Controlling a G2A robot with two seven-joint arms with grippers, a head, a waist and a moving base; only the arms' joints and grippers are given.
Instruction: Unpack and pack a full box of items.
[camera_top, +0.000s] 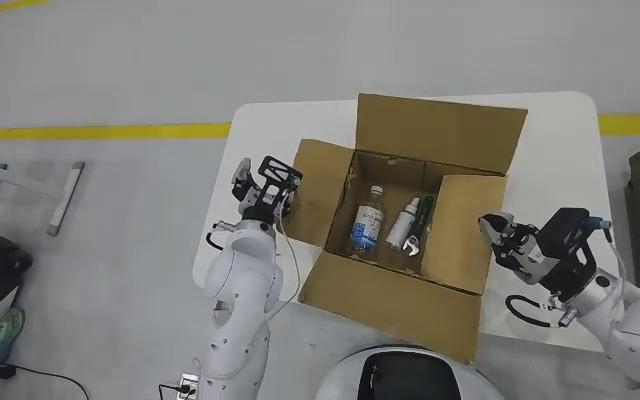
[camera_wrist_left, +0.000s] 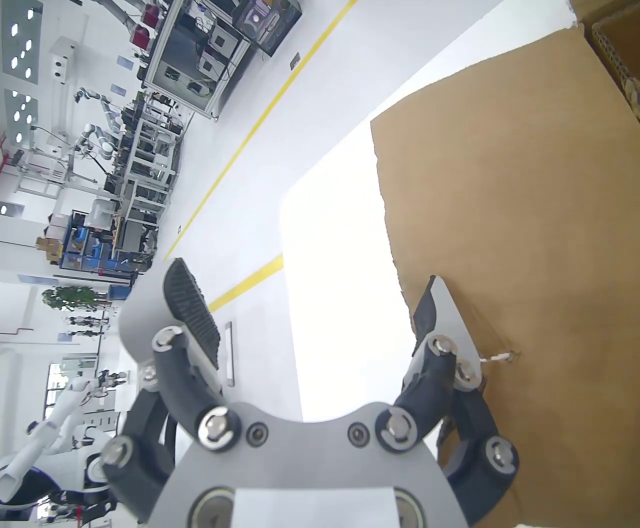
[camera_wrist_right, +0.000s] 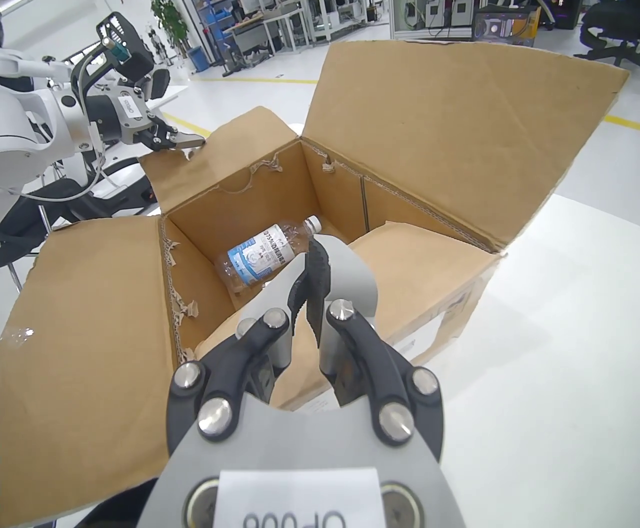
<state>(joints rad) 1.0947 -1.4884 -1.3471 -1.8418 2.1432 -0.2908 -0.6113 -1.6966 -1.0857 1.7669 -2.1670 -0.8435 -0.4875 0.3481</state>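
While the left pincer (camera_wrist_left: 304, 274) gapes, bottles (camera_top: 367, 226) lie in the box (camera_top: 440, 130).

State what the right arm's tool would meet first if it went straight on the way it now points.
Probably the near side flap of the box, just ahead of the right tool. If it clears that flap, it heads inside toward the clear bottle. Depth is unclear.

A white table (camera_top: 560, 150) stands on grey floor (camera_top: 300, 50). A yellow floor line (camera_top: 110, 130) meets its side edges near the far corners. A grey metal bar (camera_top: 62, 200) lies well apart, off its left edge.
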